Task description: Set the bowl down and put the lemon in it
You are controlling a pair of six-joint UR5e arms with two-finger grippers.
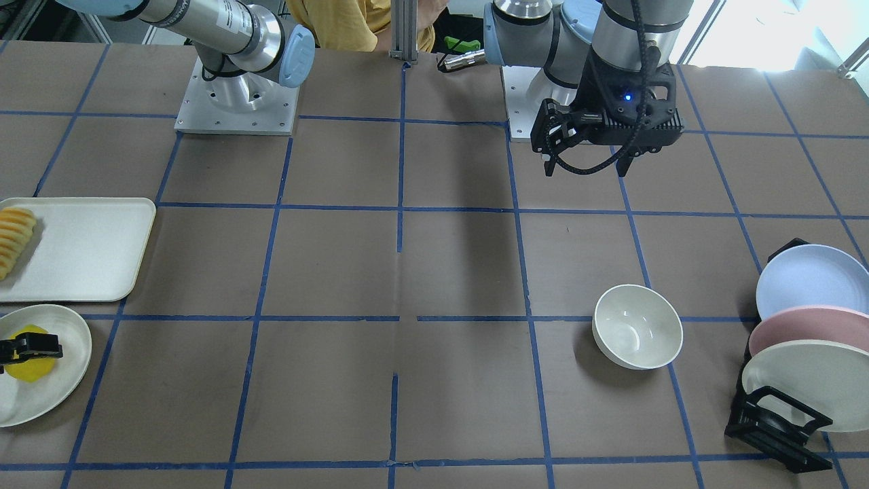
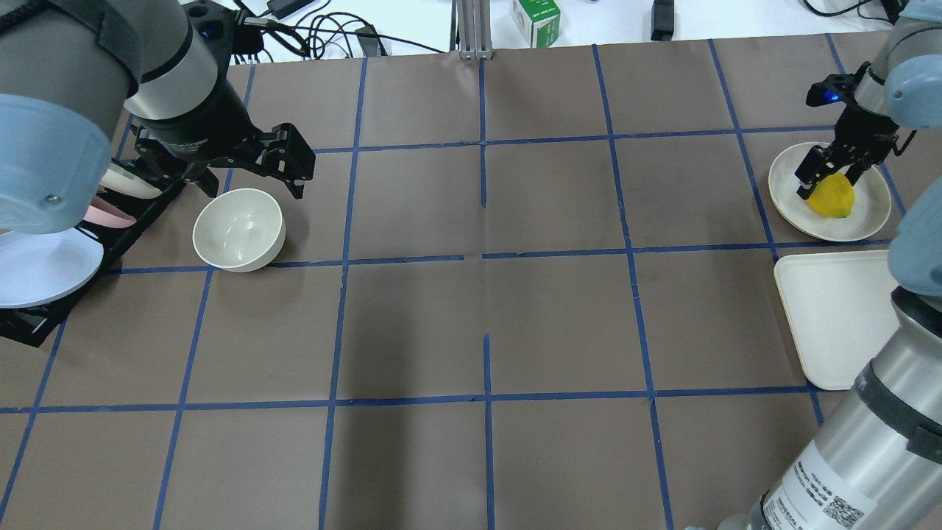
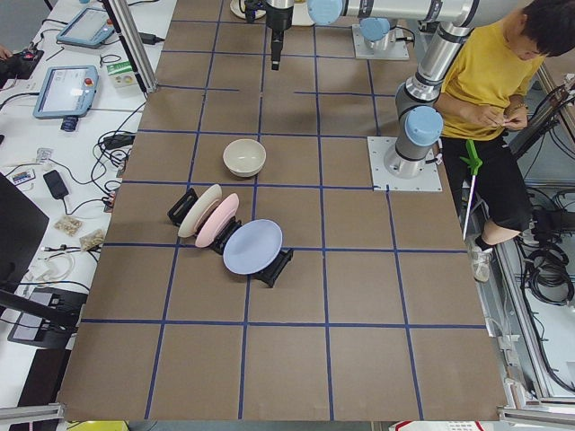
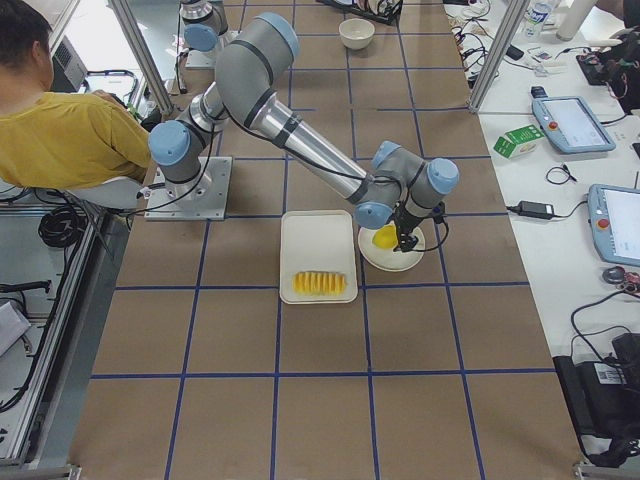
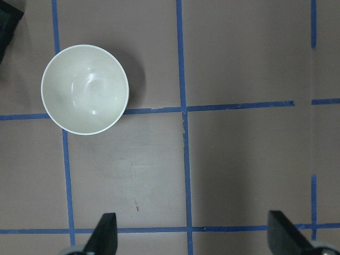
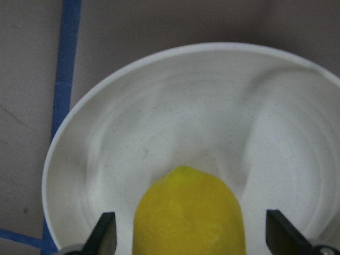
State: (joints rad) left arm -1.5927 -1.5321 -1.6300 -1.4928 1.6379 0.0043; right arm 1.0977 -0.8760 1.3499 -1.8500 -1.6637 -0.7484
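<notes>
Closest to the right wrist camera sits the lemon [image 6: 188,212], lying in the gap between the two fingers of the right gripper [image 6: 194,236]. The fingers are spread wide, and a sliver of plate shows on each side of the fruit, so neither finger touches it. Only this view shows that gap. From overhead the black fingers merely overlap the yellow, and from the front-facing camera one finger crosses the fruit and hides part of it. One pointed end of the lemon aims away from the wrist toward the middle of the cream plate [image 6: 212,95]; the other end is cut off by the lower edge of the picture. Its long axis runs along the gap, crosswise to the line between the fingers. Plate and lemon lie at the table's right, on the side far from the robot, just beside a cream tray [image 2: 824,324]. On that tray, a ridged golden bread roll shows from the front and from the right-end camera, but overhead the right arm covers it.

At the left, the bowl [image 5: 85,89] stands upright, mouth up, over a blue tape line, near a black rack of plates [image 1: 774,424]. The left gripper [image 5: 194,236] hangs above the table with its fingers spread and only brown paper between them, apart from the bowl
</notes>
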